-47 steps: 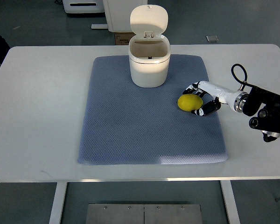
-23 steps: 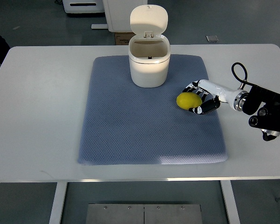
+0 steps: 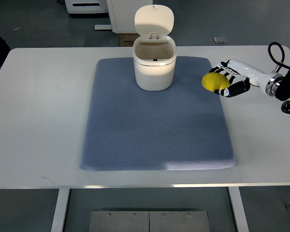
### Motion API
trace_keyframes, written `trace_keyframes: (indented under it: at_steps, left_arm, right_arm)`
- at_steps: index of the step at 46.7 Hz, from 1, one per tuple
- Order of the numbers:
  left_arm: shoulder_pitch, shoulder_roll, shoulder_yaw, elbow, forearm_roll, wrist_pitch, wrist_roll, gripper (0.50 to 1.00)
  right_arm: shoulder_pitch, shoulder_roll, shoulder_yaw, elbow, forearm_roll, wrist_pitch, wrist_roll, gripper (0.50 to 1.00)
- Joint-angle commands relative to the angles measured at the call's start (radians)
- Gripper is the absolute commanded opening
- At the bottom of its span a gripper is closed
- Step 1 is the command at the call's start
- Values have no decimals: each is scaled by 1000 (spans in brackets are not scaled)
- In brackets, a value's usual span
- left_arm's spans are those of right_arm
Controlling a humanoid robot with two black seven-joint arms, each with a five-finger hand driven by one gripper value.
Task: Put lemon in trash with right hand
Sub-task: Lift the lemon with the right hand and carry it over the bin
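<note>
A yellow lemon [image 3: 214,81] is held in my right hand [image 3: 225,79], whose black and white fingers curl around it from the right. Hand and lemon hang above the right edge of the blue mat [image 3: 157,116], to the right of the trash can. The white trash can [image 3: 154,60] stands at the back middle of the mat with its lid flipped up and its mouth open. My right arm [image 3: 275,84] comes in from the right edge. The left arm does not show.
The mat lies on a white table [image 3: 43,121]. Beyond the table's far edge stand white equipment bases and a small cardboard box [image 3: 128,38] on the floor.
My right hand closed on the lemon and lifted it off the mat, moving up and to the right, away from its earlier spot near the mat's right edge.
</note>
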Motion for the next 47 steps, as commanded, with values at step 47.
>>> trace_keyframes:
  at_steps: [47]
  left_arm:
    - [-2, 0, 0, 0, 0, 0, 0, 1000]
  right_arm:
    - [130, 161, 174, -166, 101, 229, -74, 500]
